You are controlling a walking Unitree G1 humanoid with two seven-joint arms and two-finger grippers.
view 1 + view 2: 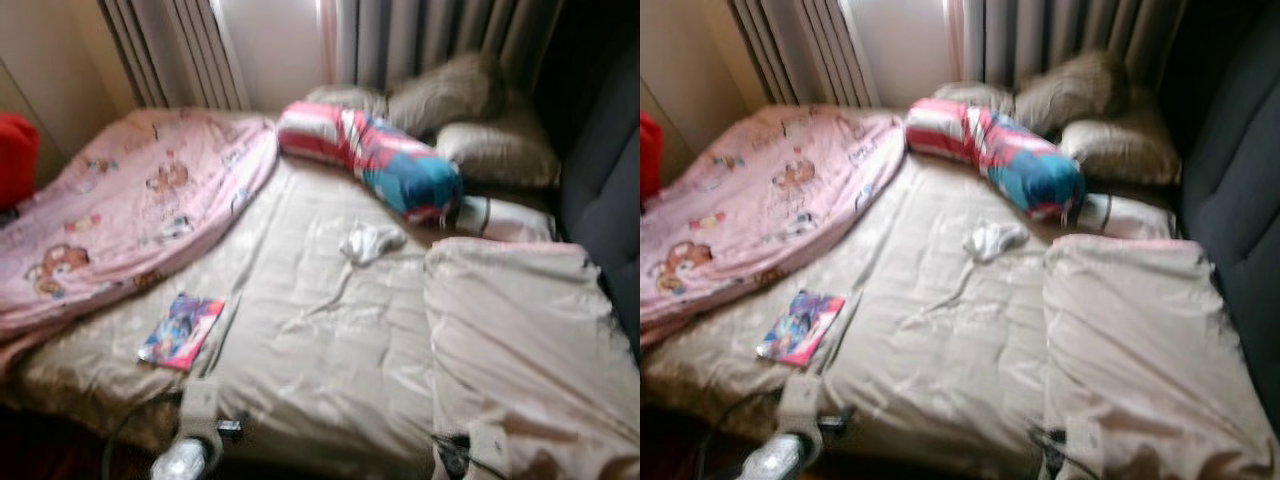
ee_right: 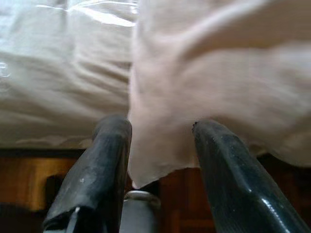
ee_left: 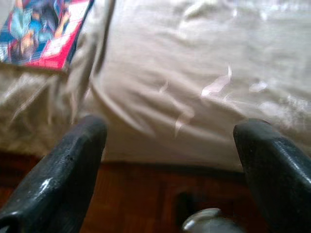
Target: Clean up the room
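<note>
step: fold quilt | my right jaws (image 2: 160, 160) part-open astride pale pink quilt's hanging edge (image 2: 194, 97); close low, gather fully | my left jaws (image 3: 170, 160) wide, empty; glossy comic book (image 1: 181, 331) beyond them

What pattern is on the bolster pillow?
Pink-and-white stripes with blue patches on the bolster pillow, clearest in left eye view.

I see a wide bed (image 1: 330, 330) in beige sheets, grey curtains (image 1: 440, 40) and a bright window (image 1: 270, 45) at the far side, dark wooden floor (image 3: 136, 194) near me.
</note>
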